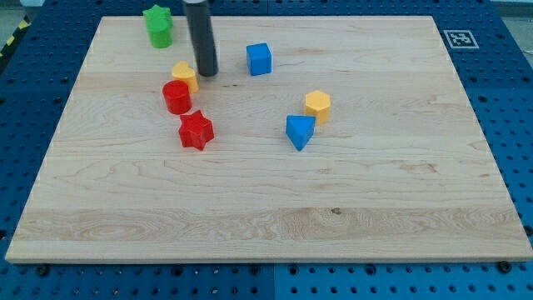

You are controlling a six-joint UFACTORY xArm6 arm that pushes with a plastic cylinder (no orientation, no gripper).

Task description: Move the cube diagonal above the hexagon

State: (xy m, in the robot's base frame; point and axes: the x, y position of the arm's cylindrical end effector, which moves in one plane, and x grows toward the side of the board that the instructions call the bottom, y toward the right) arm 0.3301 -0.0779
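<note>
Item one: my tip point(206, 73), the lower end of a straight dark rod that comes down from the view's top. It has no jaws to open or close, and it holds nothing. It rests on the wooden board point(266, 208), just to the view's right of the small yellow block point(185, 76). Whether it actually touches that block I cannot tell; the two look nearly in contact.

Item two: blue cube point(260, 59), the task's piece. It sits in the upper middle of the board, to the view's right of my tip and clearly apart from it, with bare wood between them.

Item three: yellow hexagon point(317, 106). It stands right of centre, lower than the blue cube and to the view's right of it, so the cube lies diagonally up and left from it, well apart.

Item four: blue triangle point(300, 132), just below and left of the yellow hexagon, close beside it.

Item five: red round block point(176, 97), directly below the small yellow block and seemingly touching it.

Item six: red star point(196, 130), just below and slightly right of the red round block, close to it.

Item seven: green star point(157, 26), near the board's upper left edge, to the view's left of the rod's shaft.

Item eight: blue pegboard table point(33, 92) surrounding the board on all sides.
</note>
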